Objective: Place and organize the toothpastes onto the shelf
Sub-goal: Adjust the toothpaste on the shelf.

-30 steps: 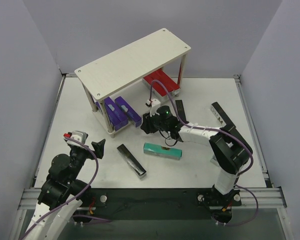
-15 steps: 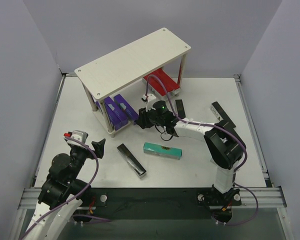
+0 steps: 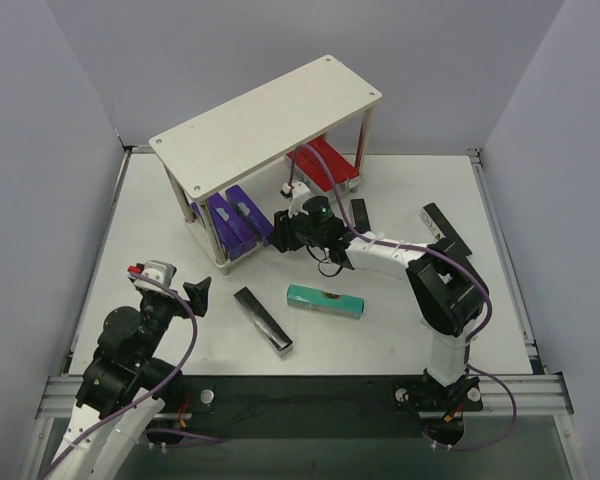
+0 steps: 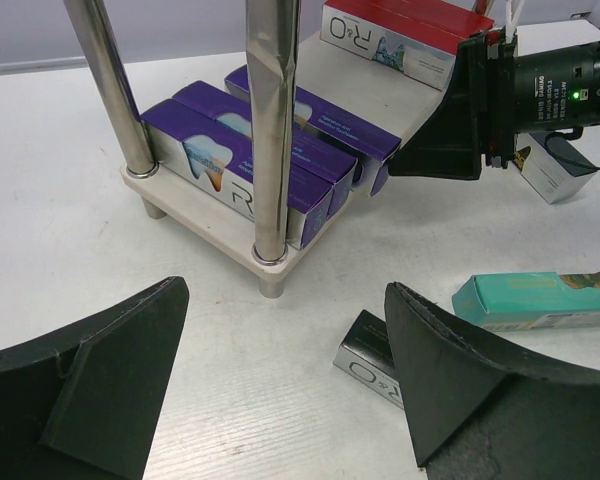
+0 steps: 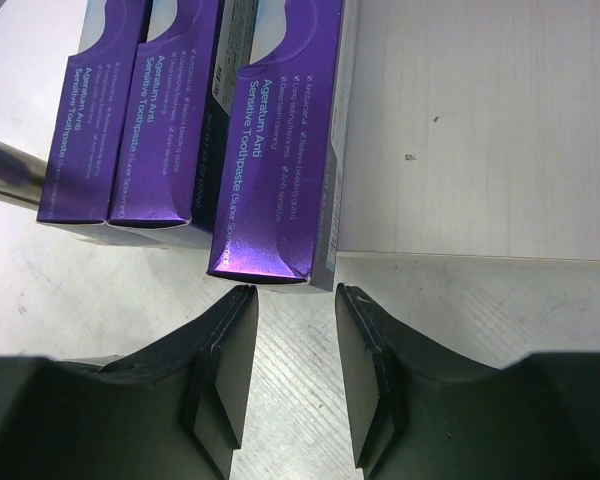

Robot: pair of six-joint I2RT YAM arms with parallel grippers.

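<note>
The purple toothpaste boxes [image 5: 280, 140] are shiny cardboard. The shelf [image 3: 270, 120] has pale, smooth wood boards and shiny metal legs [image 4: 275, 130]. The teal box [image 4: 540, 300] looks glossy. The black gripper fingers [image 5: 220, 370] are dull plastic.

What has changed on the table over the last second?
The right hand slid toward the shelf, nudging the third purple toothpaste further onto the lower board beside the other two; its fingers sit narrowly apart behind the box end, gripping nothing. The left hand stayed open and still, as did the teal box and black boxes.
</note>
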